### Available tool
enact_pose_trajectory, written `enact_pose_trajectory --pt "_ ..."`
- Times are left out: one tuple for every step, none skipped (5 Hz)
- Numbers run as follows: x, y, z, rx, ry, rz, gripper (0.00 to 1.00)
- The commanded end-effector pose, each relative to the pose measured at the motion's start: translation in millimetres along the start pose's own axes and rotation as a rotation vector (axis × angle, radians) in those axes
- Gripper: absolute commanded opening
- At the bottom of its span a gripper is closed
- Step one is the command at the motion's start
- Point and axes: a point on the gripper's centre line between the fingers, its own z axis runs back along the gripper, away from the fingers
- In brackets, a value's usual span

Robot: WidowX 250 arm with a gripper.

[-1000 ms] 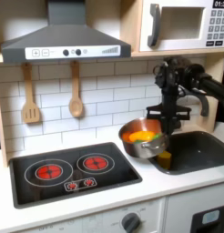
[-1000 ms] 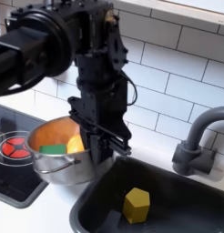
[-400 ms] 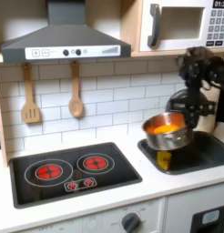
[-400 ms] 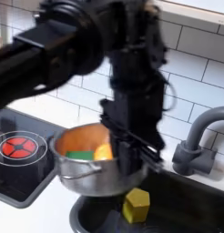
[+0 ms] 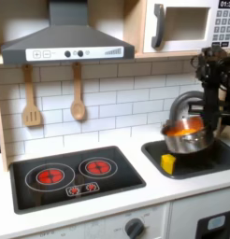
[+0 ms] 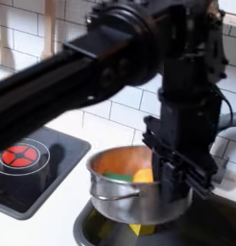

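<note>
Claw (image 6: 179, 171) clamped on pot (image 6: 125, 184) rim.
Pot is held above sink (image 5: 212, 161); yellow block (image 5: 168, 163) lies at the sink's left end in the first exterior view.

The arm (image 6: 101, 72) is finished entirely in matte black, built from thick rounded links and boxy joint housings. Thin black cables are seen looped beside the wrist in the second exterior view. The tool (image 6: 182, 168) is made of flat black angular plates.
</note>
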Motion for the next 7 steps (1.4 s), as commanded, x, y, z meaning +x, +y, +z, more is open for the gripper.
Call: enact_pose_trajectory --pt "0.5 -11.2 -2.3 -0.278 -0.016 0.059 0.0" --pt "7.1 -5.4 0.6 -0.445 -0.053 0.116 0.0" --pt "11.3 5.3 -1.4 -0.606 -0.086 0.192 0.0" --pt "16.1 8.9 -1.7 -0.694 -0.125 0.222 0.0" --pt "13.6 14.7 2.6 -0.75 -0.181 0.241 0.0" --pt "11.1 19.7 0.8 -0.83 -0.225 0.291 0.0" --pt "7.1 24.2 -3.4 -0.935 -0.274 0.366 0.0"
